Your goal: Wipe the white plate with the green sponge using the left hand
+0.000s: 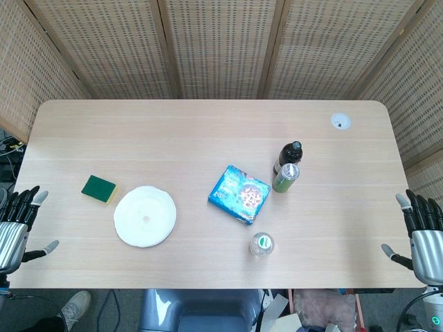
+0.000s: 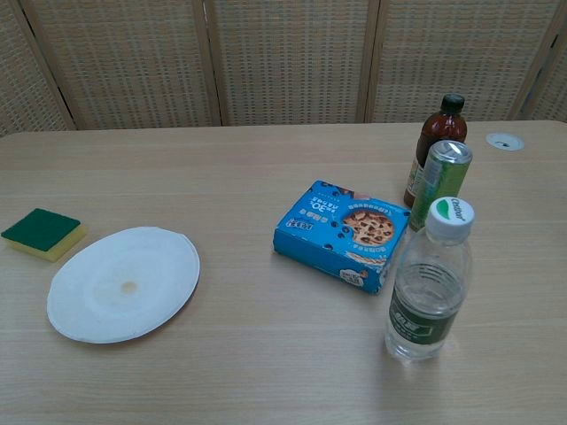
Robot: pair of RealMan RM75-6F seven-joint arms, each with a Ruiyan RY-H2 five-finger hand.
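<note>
The white plate lies flat on the left part of the table, with a small brownish spot near its middle. The green sponge, green on top with a yellow underside, rests just left of the plate, close to its rim but apart from it. My left hand hangs off the table's left edge, fingers spread, holding nothing, well left of the sponge. My right hand is off the right edge, also spread and holding nothing. Neither hand shows in the chest view.
A blue cookie box lies mid-table. Right of it stand a dark brown bottle, a green can and, nearer the front, a clear water bottle. A round cable grommet sits at the far right.
</note>
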